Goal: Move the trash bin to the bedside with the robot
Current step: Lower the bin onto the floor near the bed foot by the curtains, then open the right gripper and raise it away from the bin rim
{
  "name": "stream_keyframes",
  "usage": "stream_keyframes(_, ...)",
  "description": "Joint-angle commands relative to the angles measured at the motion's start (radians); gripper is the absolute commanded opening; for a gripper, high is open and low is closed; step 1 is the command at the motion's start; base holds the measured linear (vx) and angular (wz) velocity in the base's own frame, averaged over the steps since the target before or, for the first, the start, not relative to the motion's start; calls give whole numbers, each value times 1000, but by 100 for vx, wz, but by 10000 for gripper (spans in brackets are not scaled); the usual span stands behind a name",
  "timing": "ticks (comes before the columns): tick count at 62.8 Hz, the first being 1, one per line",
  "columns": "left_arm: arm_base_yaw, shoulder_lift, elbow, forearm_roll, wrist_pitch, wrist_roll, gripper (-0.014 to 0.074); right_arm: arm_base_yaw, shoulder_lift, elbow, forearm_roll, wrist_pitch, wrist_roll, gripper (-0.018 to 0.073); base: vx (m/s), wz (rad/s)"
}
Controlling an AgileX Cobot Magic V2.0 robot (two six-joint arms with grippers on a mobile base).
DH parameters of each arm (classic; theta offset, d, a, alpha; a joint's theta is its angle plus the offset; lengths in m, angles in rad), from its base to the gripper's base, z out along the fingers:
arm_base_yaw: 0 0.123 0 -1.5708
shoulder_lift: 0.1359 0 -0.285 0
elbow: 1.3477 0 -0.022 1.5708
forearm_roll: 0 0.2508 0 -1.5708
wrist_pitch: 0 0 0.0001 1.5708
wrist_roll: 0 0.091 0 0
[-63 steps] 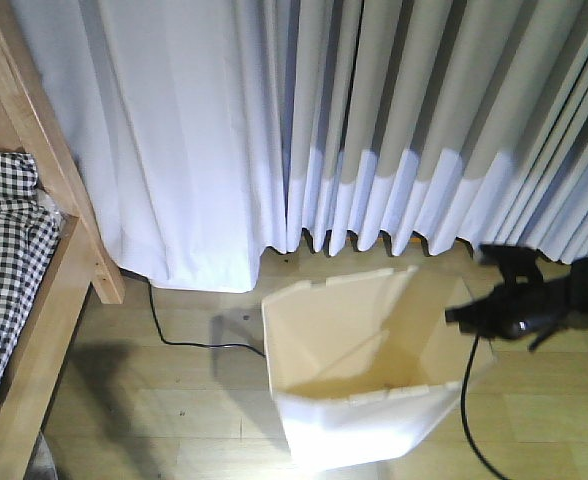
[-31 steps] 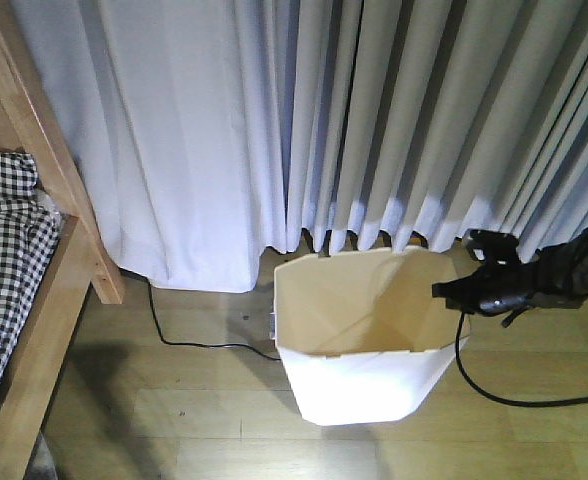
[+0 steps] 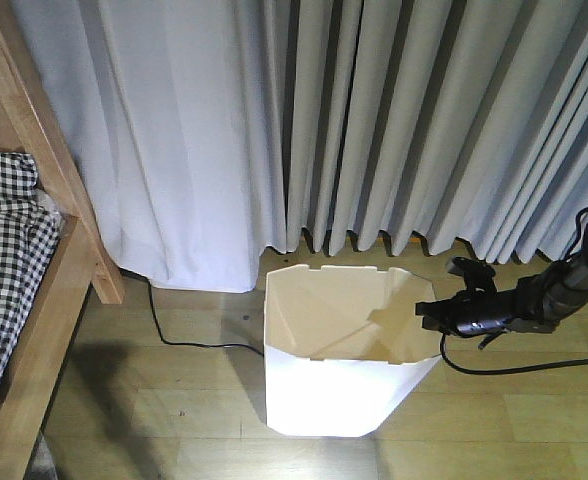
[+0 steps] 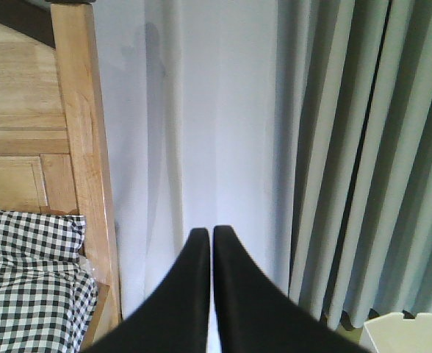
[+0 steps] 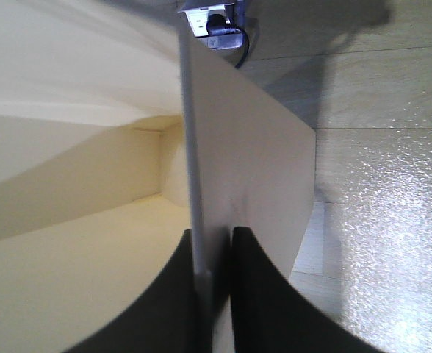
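Bedside lies well to the left of the trash bin (image 3: 324,390), which stands upright on the wooden floor (image 3: 174,410) by the curtain (image 3: 174,150), apart from the bed (image 3: 34,330). The right fingers (image 5: 264,309) are clamped across the bin's right-hand wall at the rim, one inside and one outside, so the drag likely has to run leftward. The left fingers (image 4: 234,294) are pressed together on nothing, nearer the bed post (image 4: 84,147) and clear of the bin.
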Motion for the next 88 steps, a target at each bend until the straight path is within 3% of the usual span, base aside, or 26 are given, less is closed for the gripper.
stream_keyframes(1, -5, -10, 28, -4, -78, -9, -6, -16, -75, -22, 82, 230, -1, -3, 0, 0)
stream_keyframes(19, -5, -10, 28, -4, -78, -9, -6, -51, -75, 17, 2, 237, 19, -3, 0, 0)
stream_keyframes(29, -5, -10, 28, -4, -78, -9, -6, -44, -52, 35, 85, 231, -24, -3, 0, 0)
stream_keyframes(73, -5, -10, 28, -4, -78, -9, -6, -10, 146, -218, 83, 334, 13, -3, 0, 0)
stream_keyframes(88, -5, -10, 28, -4, -78, -9, -6, 9, 193, -269, 83, 198, -20, -1, 0, 0)
